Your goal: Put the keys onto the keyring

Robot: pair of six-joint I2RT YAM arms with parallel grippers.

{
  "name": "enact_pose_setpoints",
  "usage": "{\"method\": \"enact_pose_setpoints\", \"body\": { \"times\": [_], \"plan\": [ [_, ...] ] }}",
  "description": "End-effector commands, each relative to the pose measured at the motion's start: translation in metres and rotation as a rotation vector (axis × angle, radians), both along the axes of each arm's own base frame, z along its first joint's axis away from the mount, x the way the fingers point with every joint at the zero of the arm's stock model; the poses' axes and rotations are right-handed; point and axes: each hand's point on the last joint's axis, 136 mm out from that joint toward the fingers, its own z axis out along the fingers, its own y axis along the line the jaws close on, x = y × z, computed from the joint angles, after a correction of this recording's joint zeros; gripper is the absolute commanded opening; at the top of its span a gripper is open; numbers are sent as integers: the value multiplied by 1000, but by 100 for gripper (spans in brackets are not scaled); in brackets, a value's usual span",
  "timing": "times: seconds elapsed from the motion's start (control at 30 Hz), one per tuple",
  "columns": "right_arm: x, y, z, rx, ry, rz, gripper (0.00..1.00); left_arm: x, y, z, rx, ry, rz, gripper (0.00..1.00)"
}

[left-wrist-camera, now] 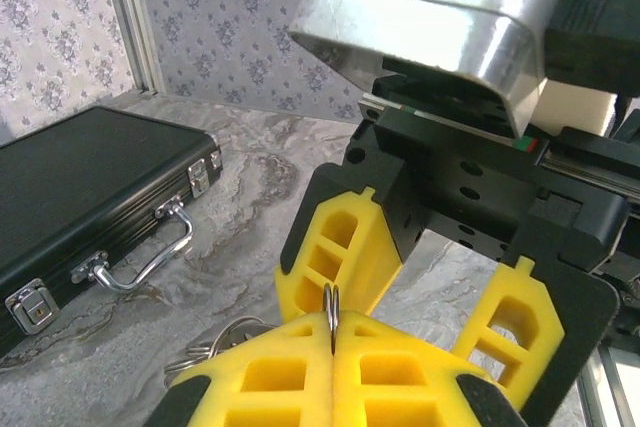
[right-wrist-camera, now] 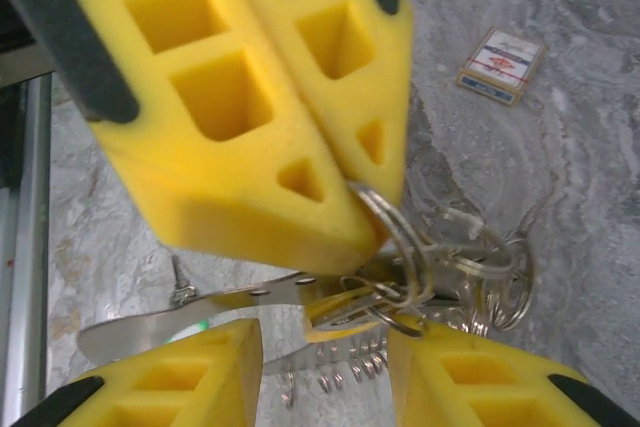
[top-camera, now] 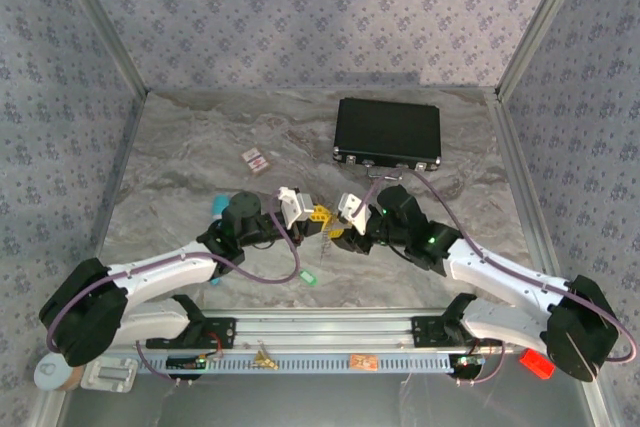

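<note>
The grey marbled table (top-camera: 190,147) carries the scene, and both arms reach in from its near edge toward the middle. A black rectangular case (top-camera: 388,132) with a metal handle and latches lies flat toward the far right, well apart from where the arms meet.

The left end effector (left-wrist-camera: 332,339) is closed. Its two yellow fingers press together on the thin wire of a split ring, which stands upright in the seam between them. The right end effector (right-wrist-camera: 325,385) faces it at close range with its yellow fingers spread apart. From the right wrist view, nothing is seen clamped between them.

The keyring (right-wrist-camera: 398,242) is a bunch of silvery linked rings held above the table. Its top ring is pinched at the tip of the left fingers, and the rest hang below, over the gap between the right fingers. A short length of chain (right-wrist-camera: 350,359) dangles under the bunch. A yellow sliver (right-wrist-camera: 333,315) shows among the rings, too hidden to tell what it is.

A small red-and-white card (top-camera: 256,159) lies flat on the table, left of the case.

The green-headed key (top-camera: 307,276) lies on the table near the front, just beside the left forearm, apart from the keyring.
</note>
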Motion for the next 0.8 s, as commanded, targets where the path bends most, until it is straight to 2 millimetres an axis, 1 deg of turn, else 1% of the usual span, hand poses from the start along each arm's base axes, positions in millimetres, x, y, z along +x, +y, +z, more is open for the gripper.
{"method": "enact_pose_setpoints", "body": {
  "times": [0.0, 0.23, 0.33, 0.4, 0.5, 0.6, 0.67, 0.77],
  "plan": [
    [7, 1, 5, 23, -18, -38, 39, -2, -3, 20, -60, -36, -8, 0],
    [6, 2, 7, 36, -22, -38, 45, 0, -3, 20, -60, -39, 1, 0],
    [10, 1, 5, 25, -27, -57, 43, 0, -3, 22, -65, -40, 0, 0],
    [10, 0, 1, 8, -26, -59, 40, 0, -2, 22, -65, -41, 2, 0],
    [9, -2, -2, -5, -23, -59, 29, 1, -1, 24, -69, -46, 9, 0],
    [7, -1, -2, -9, -18, -49, 20, 1, -1, 25, -70, -53, 14, 0],
    [5, -1, -3, -12, -15, -38, 16, 2, -1, 25, -67, -58, 21, 0],
    [3, 0, -4, -22, -10, -20, 12, 5, 1, 26, -60, -80, 39, 0]
  ]
}}
